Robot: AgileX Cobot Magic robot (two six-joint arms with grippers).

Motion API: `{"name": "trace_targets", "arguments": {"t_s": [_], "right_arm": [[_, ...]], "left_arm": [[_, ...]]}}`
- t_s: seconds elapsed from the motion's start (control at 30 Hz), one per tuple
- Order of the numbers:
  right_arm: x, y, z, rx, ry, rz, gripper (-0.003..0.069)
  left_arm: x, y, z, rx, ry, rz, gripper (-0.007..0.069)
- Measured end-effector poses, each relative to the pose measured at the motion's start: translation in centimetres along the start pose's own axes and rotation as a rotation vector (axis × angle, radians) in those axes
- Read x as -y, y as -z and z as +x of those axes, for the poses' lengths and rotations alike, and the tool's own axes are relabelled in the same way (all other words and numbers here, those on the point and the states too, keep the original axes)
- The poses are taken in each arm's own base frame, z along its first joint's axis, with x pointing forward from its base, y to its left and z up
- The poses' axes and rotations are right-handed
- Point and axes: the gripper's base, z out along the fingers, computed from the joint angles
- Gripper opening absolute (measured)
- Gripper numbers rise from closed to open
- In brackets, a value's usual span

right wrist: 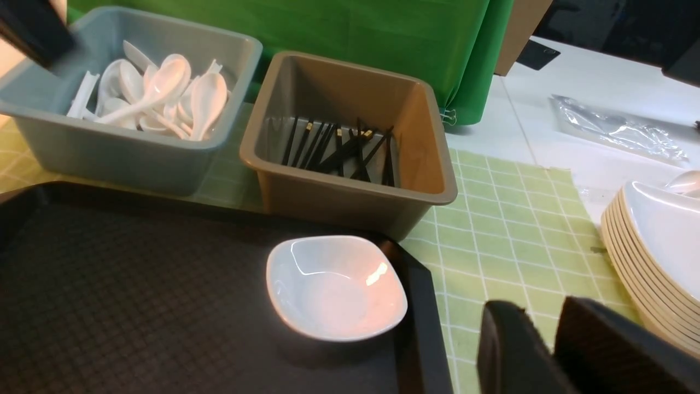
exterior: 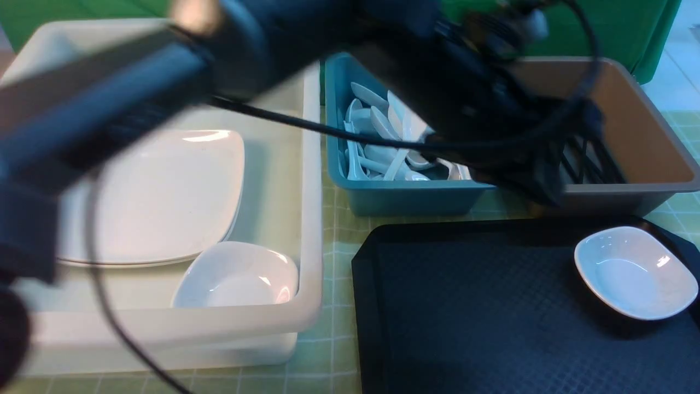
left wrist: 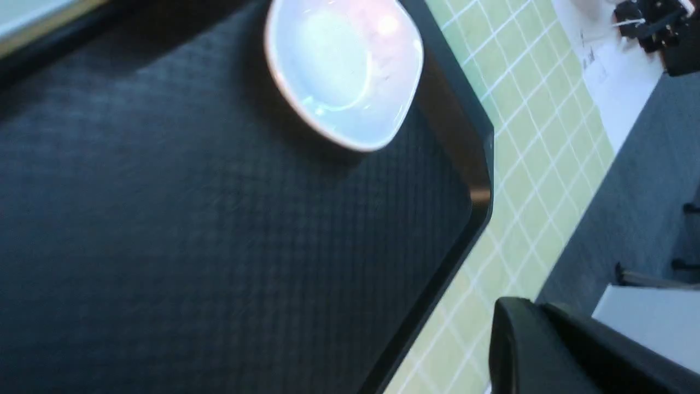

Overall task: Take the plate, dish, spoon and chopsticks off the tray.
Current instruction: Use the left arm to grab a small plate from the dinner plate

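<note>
A small white dish (exterior: 634, 272) (left wrist: 344, 65) (right wrist: 334, 284) sits at the far right corner of the black tray (exterior: 465, 317) (left wrist: 164, 219) (right wrist: 136, 284); nothing else lies on the tray. A large white square plate (exterior: 158, 191) rests in the white tub. White spoons (exterior: 383, 137) fill the teal bin and black chopsticks (right wrist: 339, 148) lie in the brown bin. My left arm sweeps blurred across the front view, and its gripper (left wrist: 522, 306) hangs shut and empty in front of the gap between the teal and brown bins. My right gripper (right wrist: 538, 309) stands slightly open and empty over the green cloth, right of the tray.
The white tub (exterior: 309, 191) at left also holds a small dish (exterior: 235, 276). The teal bin (exterior: 404, 200) and brown bin (exterior: 645, 137) stand just behind the tray. A stack of plates (right wrist: 656, 257) sits on the cloth close to my right gripper.
</note>
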Motion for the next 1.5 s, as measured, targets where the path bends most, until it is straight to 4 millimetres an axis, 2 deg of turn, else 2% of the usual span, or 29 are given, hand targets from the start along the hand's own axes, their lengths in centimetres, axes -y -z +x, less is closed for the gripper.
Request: {"name": "trace_targets", "arguments": {"t_s": [0.03, 0.07, 0.17, 0.23, 0.27, 0.4, 0.6, 0.83, 1.0, 1.3, 1.5], "right_arm": [[0.0, 0.0, 0.0, 0.000, -0.006, 0.000, 0.0135], [0.0, 0.0, 0.0, 0.000, -0.013, 0.000, 0.0135], [0.0, 0.0, 0.0, 0.000, -0.029, 0.000, 0.0136], [0.0, 0.0, 0.0, 0.000, -0.031, 0.000, 0.0136], [0.0, 0.0, 0.0, 0.000, -0.036, 0.000, 0.0136], [0.0, 0.0, 0.0, 0.000, -0.040, 0.000, 0.0136], [0.0, 0.0, 0.0, 0.001, -0.043, 0.000, 0.0141], [0.0, 0.0, 0.0, 0.001, -0.043, 0.000, 0.0150], [0.0, 0.0, 0.0, 0.001, -0.044, 0.000, 0.0157], [0.0, 0.0, 0.0, 0.001, -0.045, 0.000, 0.0157], [0.0, 0.0, 0.0, 0.001, -0.045, 0.000, 0.0160]], "left_arm": [[-0.1, -2.4, -0.2, -0.017, 0.053, -0.002, 0.0055], [-0.1, -3.2, -0.3, -0.022, 0.065, -0.003, 0.0071], [-1.5, -7.8, -0.3, -0.059, 0.139, -0.018, 0.0156], [-2.2, -9.5, -0.3, -0.074, 0.171, -0.018, 0.0195], [-2.7, -11.0, -0.3, -0.078, 0.207, -0.015, 0.0248], [-3.9, -14.4, 0.3, -0.085, 0.297, -0.018, 0.0331], [-4.6, -17.8, 1.2, -0.040, 0.371, -0.014, 0.0347], [-4.4, -19.6, 1.2, 0.056, 0.381, 0.017, 0.0344], [-5.1, -20.9, 1.8, 0.059, 0.411, 0.001, 0.0344], [-5.3, -20.9, 0.8, 0.179, 0.428, 0.027, 0.0344], [-5.7, -21.9, 1.2, 0.182, 0.447, 0.029, 0.0344]]}}
